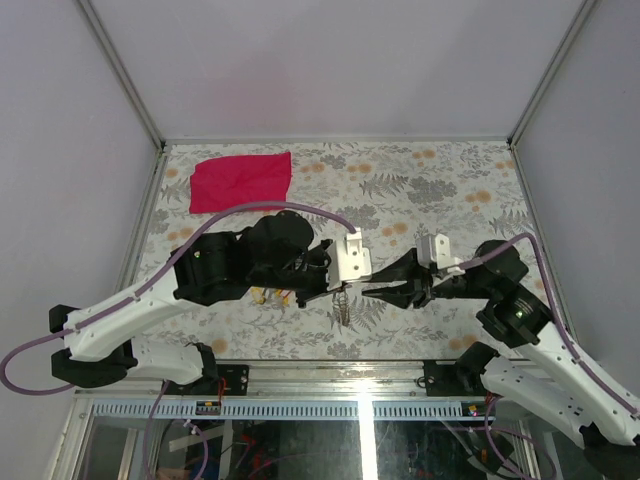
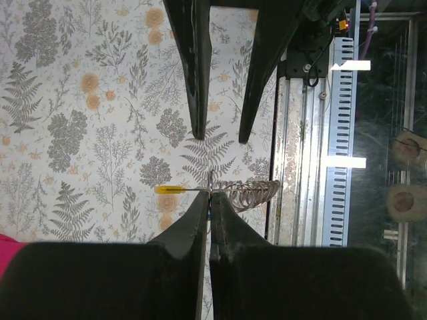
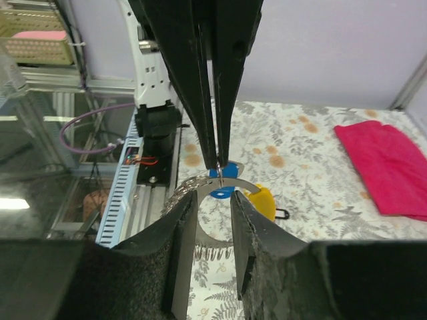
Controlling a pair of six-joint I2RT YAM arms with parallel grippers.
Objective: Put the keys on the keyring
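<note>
From above, the left gripper is seen pinched shut on the thin metal keyring with its silvery link chain, held over the flower-patterned table. The right gripper is set just beside it.

In the left wrist view, a yellow-headed key is seen beside the ring, and the right gripper's jaws are parted and empty.

In the right wrist view, a blue-headed key is seen at the ring; whether it is threaded cannot be told. Threading is judged to be in hand. Next, a key must be grasped and its hole guided onto the ring.

My table wears a floral-printed cover, fenced by plain pale walls with metal corner posts. A red cloth lies at eleven o'clock; at six, what may be a glass panel glints.
</note>
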